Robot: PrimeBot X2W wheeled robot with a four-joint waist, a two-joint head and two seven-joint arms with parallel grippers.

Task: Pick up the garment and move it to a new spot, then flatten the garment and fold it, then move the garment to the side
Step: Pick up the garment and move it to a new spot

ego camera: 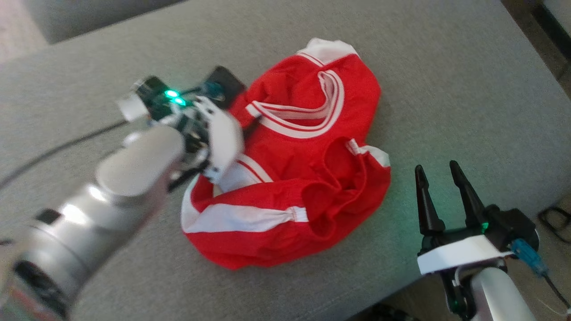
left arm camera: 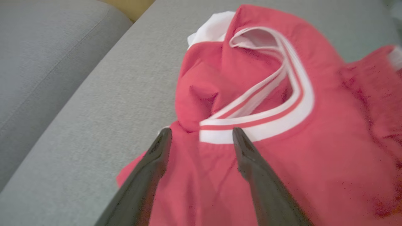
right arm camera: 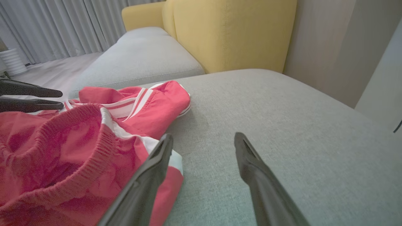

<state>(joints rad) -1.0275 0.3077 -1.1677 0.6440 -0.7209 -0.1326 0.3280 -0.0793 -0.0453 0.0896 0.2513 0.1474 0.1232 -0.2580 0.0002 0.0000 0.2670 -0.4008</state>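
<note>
Crumpled red garment (ego camera: 312, 178), white ribbed trim, on grey woven cushion (ego camera: 446, 89). Left end effector (left arm camera: 201, 135) spread over its collar; right end effector (ego camera: 438, 171) spread beside it, near the front edge.

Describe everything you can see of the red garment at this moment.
The garment is red, thin-looking fabric with white, red-striped ribbed bands at its openings. It lies crumpled in a loose heap, unfolded, on the grey cushion. The open left gripper is over its striped band; the open right gripper stands beside its edge, holding nothing.
</note>
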